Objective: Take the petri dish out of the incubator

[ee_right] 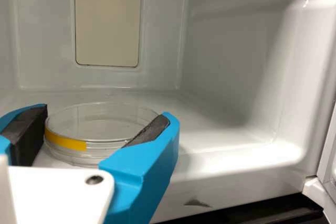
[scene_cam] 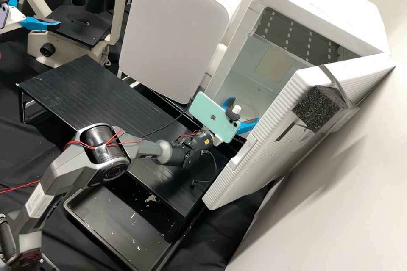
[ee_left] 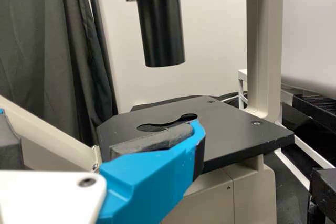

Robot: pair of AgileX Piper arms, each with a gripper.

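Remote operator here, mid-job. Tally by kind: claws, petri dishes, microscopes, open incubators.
Claws: 2, left claw and right claw
Petri dish: 1
Microscope: 1
Open incubator: 1
Total: 5

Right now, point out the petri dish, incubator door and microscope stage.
Petri dish (ee_right: pixel 100 123): right wrist view, clear top.
Incubator door (scene_cam: pixel 265 156): high view, white face.
Microscope stage (ee_left: pixel 227 133): left wrist view, black top.
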